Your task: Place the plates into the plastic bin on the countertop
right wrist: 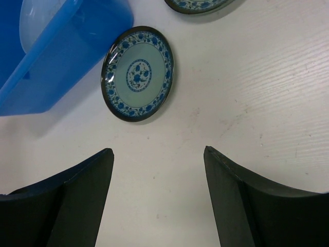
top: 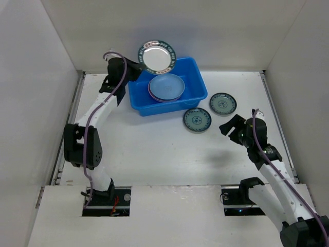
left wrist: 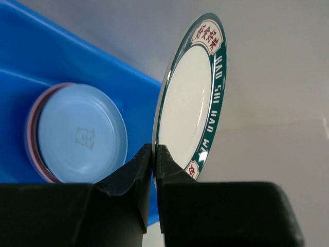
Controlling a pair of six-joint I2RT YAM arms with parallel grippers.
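One white round plate with a dark green patterned rim [left wrist: 187, 103] stands on edge, clamped at its rim in your left pincer [left wrist: 154, 154], above the far rim of the bright blue rectangular plastic bin [top: 164, 107].

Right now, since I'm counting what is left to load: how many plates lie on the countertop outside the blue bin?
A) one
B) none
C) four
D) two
D: only the left teal plate and the right teal plate lie on the countertop, beside the plastic bin. The white rimmed plate is clamped in the left gripper above the bin.
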